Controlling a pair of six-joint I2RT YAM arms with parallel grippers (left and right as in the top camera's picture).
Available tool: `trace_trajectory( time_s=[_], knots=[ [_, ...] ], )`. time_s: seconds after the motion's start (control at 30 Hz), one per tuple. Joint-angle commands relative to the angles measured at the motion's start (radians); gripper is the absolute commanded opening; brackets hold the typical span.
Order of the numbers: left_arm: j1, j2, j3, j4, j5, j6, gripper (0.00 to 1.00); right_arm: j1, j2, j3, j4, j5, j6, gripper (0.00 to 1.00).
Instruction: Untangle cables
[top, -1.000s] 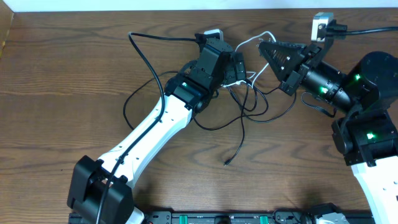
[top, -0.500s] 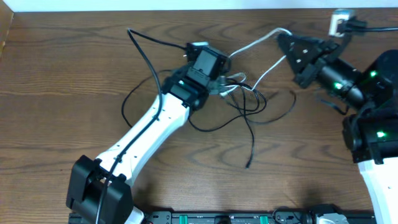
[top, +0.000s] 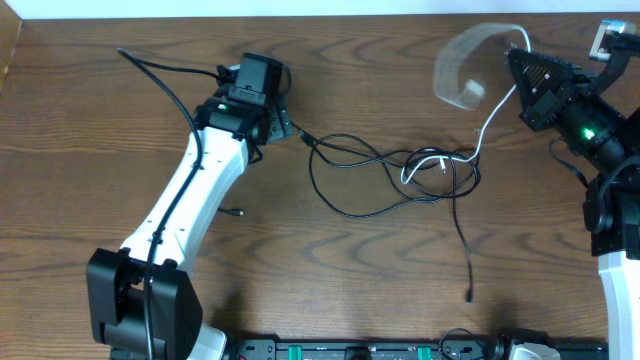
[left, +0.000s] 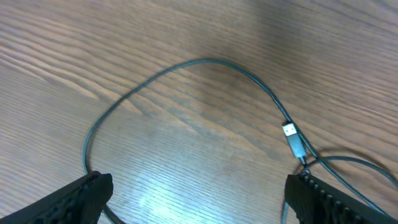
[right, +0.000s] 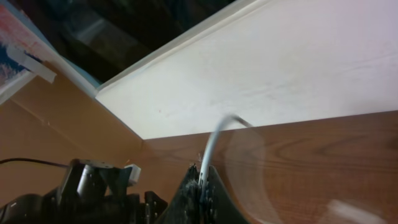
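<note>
A thin black cable (top: 461, 240) lies in loose loops across the middle of the table, its free plug end toward the front right. It crosses a white cable (top: 490, 120) in a small knot (top: 435, 168). My right gripper (top: 520, 62) is shut on the white cable and holds it raised at the back right; it is also shut on it in the right wrist view (right: 202, 180), where the cable (right: 211, 146) rises from the jaws, and its free end is a blur. My left gripper (top: 278, 118) is open by the black cable's left end. The left wrist view shows open jaws (left: 199, 190) over a cable loop (left: 211, 60) with a USB plug (left: 292, 132).
The thick black arm wire (top: 160, 75) trails at the back left behind the left arm. A small dark plug-like piece (top: 235, 212) lies on the wood right of the left arm. A white wall edge (right: 292, 56) runs along the table's far side.
The left gripper has moved left and the right gripper right and back. The tangle has stretched out between them, and the black cable's free end has slid toward the front right.
</note>
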Motion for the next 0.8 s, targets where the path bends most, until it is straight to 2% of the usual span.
trace_trajectory(
  time_s=[0.0,0.07,0.33,0.43,0.57,0.77],
  knots=[
    [0.013,0.002,0.015,-0.002,0.119,0.007,0.93,-0.004,-0.018,0.028,0.000,-0.002,-0.021,0.01],
    [0.011,0.002,0.015,0.002,0.156,0.028,0.93,-0.004,-0.018,0.028,0.000,-0.002,-0.021,0.01],
    [-0.012,0.002,0.015,0.015,0.488,0.334,0.93,-0.004,-0.017,0.028,0.000,-0.001,-0.022,0.01],
    [-0.029,0.002,0.015,0.005,0.579,0.416,0.94,-0.004,-0.017,0.028,0.000,-0.002,-0.021,0.01],
    [-0.066,0.002,0.015,-0.001,0.592,0.426,0.98,-0.004,-0.017,0.028,-0.001,-0.002,-0.021,0.01],
    [-0.133,0.002,0.015,0.002,0.591,0.425,0.98,-0.004,-0.018,0.028,0.007,-0.007,0.016,0.01]
  ],
)
